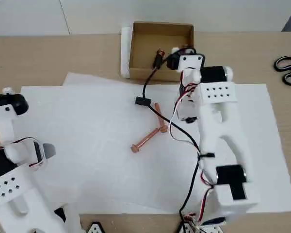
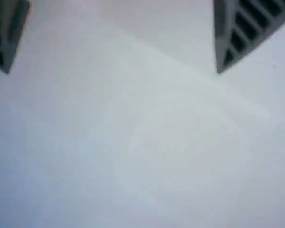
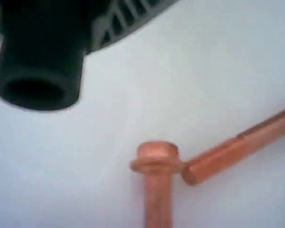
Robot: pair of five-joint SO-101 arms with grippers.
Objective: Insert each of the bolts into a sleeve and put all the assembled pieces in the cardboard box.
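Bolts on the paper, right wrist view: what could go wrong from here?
1. One bolt has the other bolt butted against its head; moving either will probably shift both.
2. The black cable of my right arm hangs in the air above the paper and the bolts; an arm move could drag it through them.
3. The black sleeve sits off to the side of that head, bore not lined up with either shank, so insertion may miss.

My black plastic sleeve [image 3: 38, 61] is blurred up close; the copper-coloured metal bolt [image 3: 156, 190] runs off frame, the second copper bolt [image 3: 237, 147] too.
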